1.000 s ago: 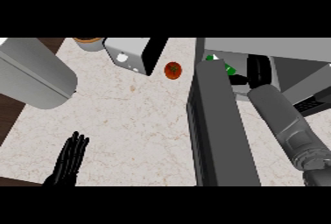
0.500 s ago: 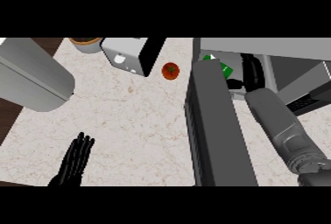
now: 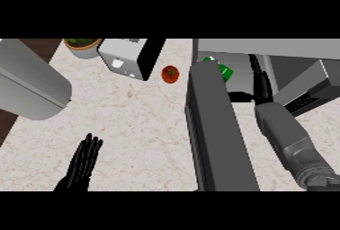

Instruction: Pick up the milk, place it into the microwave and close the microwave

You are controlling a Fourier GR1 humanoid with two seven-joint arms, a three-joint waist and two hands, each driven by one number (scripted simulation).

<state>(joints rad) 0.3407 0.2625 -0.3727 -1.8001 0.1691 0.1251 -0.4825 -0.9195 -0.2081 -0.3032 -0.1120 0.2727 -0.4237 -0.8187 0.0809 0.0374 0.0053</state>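
We see the milk (image 3: 224,71) as a small green carton with a white patch on its face, only partly showing past the top of the microwave door (image 3: 216,134); it sits inside the microwave (image 3: 266,47) opening, near the front left of the cavity; no print on it can be read.

Right hand (image 3: 260,85) is black, reaching into the cavity just right of the carton; we cannot tell whether its fingers are spread or curled, nor whether it touches the carton; the grey right forearm (image 3: 289,139) runs up from the lower right edge into the opening.

Door is open, a long dark grey slab seen edge-on running from the lower edge up toward the cavity; it splits the view, with the forearm in the narrow gap to its right.

Left hand (image 3: 81,164) sits at the lower left over the surface (image 3: 133,121), fingers straight and pressed together, holding nothing.

Open marble-look room lies between the left hand and the door; at the far edge stand a grey box appliance (image 3: 126,58), a potted plant (image 3: 82,45) and a small red-orange round item (image 3: 171,73); a large grey cylinder (image 3: 26,85) covers the upper left; no labels readable anywhere.
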